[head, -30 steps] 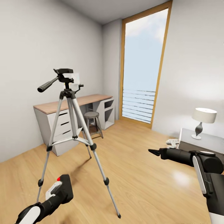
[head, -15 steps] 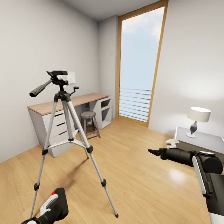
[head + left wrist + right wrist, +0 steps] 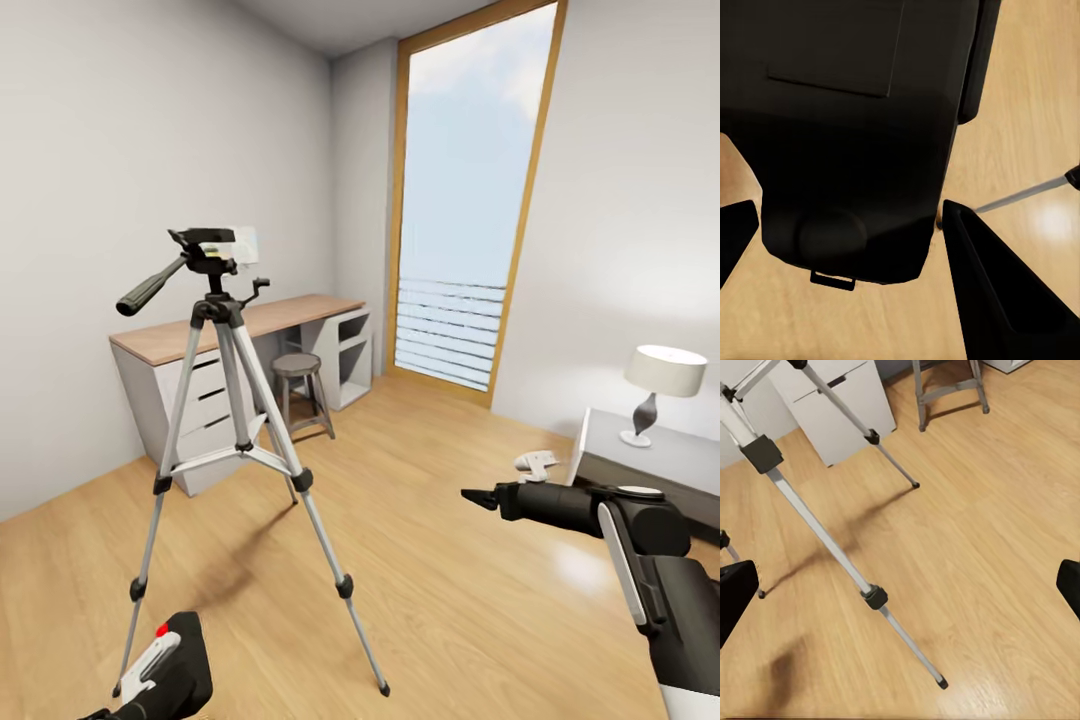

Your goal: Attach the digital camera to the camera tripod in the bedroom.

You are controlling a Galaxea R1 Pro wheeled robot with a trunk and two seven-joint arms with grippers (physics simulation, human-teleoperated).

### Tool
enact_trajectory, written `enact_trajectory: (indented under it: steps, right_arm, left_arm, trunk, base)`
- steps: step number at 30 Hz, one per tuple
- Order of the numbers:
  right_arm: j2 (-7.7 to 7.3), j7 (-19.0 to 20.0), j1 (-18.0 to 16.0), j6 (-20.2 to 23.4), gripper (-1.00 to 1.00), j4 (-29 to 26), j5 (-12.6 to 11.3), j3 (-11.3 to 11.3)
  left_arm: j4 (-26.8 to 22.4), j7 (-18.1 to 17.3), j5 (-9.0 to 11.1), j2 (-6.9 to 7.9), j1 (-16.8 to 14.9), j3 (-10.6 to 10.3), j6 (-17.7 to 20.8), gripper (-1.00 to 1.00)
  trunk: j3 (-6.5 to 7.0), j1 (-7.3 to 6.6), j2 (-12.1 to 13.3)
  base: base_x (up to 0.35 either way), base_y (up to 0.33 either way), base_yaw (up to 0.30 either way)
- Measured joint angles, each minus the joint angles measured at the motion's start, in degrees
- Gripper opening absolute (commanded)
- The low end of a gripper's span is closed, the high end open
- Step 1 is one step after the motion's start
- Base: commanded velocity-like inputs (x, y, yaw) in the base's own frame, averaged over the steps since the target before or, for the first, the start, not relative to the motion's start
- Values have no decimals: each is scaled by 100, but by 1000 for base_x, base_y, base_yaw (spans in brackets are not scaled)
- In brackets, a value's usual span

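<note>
Close up on the digital camera [image 3: 847, 127] — black, boxy, a rounded knob and small strap loop at its near end. Clamped between the left gripper [image 3: 851, 240] fingers [image 3: 1001, 300], dark wedges touching either side. Beyond, light wood floor [image 3: 1035, 120] — crossed by a thin silver camera tripod [image 3: 1020, 196] leg.

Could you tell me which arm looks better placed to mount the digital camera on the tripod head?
Left, probably: its gripper holds the digital camera beside the camera tripod. The right gripper is empty, farther off.
</note>
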Motion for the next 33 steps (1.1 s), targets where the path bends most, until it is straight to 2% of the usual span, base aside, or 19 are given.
enact_trajectory:
  steps: [6, 12, 33]
  right_arm:
    - [1, 0, 11, 0, 100, 9, 6, 27]
    - [-1, 1, 33, -2, 100, 12, 3, 33]
    - [-4, 7, 290, -4, 100, -76, -9, 29]
  left_arm:
    - [65, 5, -25, -3, 7, -11, -14, -100]
    - [166, 12, -29, -11, 8, -14, -25, -100]
    - [204, 11, -23, -14, 7, -16, -49, -100]
  trunk:
    - [-47, 1, 0]
    - [-75, 2, 0]
    - [-87, 0, 0]
  base:
    - [-33, 23, 174]
    - [-136, 169, 96]
    - [-120, 279, -8]
